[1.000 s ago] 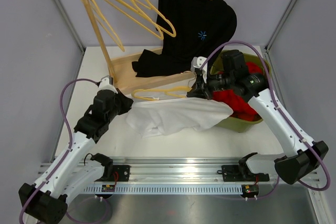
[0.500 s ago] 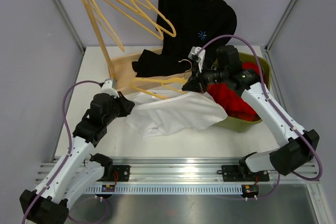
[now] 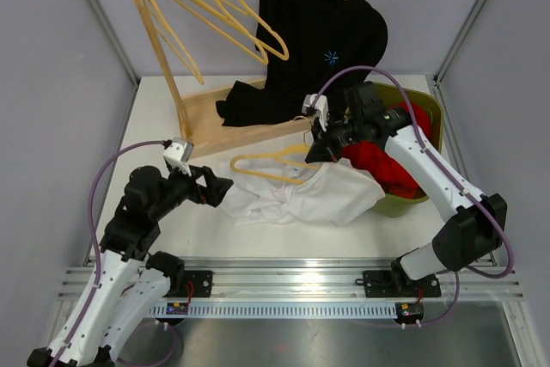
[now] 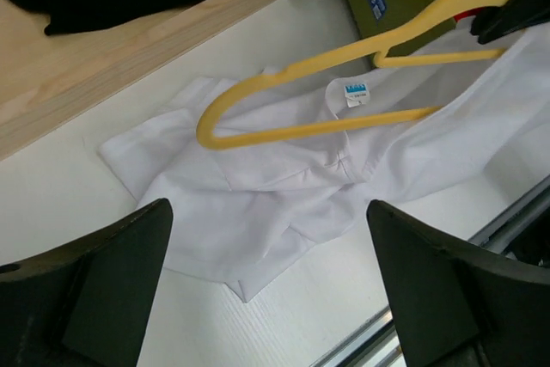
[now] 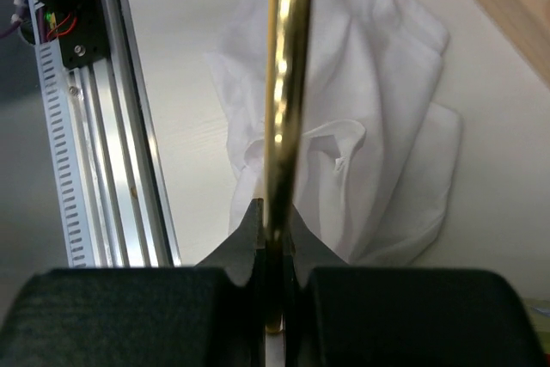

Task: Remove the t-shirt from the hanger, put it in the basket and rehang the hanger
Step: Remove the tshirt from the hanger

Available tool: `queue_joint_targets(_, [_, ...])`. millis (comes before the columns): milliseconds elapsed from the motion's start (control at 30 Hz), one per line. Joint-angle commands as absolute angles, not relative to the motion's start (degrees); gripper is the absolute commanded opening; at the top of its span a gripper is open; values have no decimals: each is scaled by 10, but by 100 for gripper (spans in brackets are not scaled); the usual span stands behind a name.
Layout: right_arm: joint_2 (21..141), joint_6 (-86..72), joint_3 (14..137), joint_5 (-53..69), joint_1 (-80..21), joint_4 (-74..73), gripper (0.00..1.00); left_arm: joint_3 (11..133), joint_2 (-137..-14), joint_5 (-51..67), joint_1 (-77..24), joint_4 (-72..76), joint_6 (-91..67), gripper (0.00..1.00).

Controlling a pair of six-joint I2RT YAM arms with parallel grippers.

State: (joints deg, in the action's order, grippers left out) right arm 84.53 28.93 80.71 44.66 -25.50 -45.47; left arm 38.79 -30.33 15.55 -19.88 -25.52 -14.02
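Soft white tee point(image 3: 296, 199) lies crumpled on tabletop point(image 3: 258, 242) btwn the arms, just under yellow hanger point(image 3: 262, 165). Light, limp fabric, prob. bunches & drags; best pinched at a shoulder or hem fold. Left pincer point(image 3: 215, 189) wide open, empty; right pincer point(image 3: 314, 149) clamped on hanger.

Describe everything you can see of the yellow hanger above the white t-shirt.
The yellow hanger looks like smooth plastic: a thin curved frame with sloping shoulders and a lower bar. The right gripper is shut on it at one end, holding it tilted over the white t-shirt, which lies crumpled on the table. Its rounded free end is bare, not inside the cloth. Near the gripper the fabric rises against it; whether that end is inside the shirt cannot be told.
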Motion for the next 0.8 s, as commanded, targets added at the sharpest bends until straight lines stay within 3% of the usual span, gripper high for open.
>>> queue_joint_targets(0, [866,392,849,498,-252,-530,0,414,-276,236,-196,-270,-56,99])
queue_joint_targets(300, [904,573,886,513,-312,-685,0,379,-247,302,-196,-225,-4,99])
queue_joint_targets(500, [908,595,917,534,-337,-720,0,356,-298,431,-197,-168,3,98])
queue_joint_targets(767, [920,630,969,568,-338,-781,0,329,-350,529,-207,-72,-69,89])
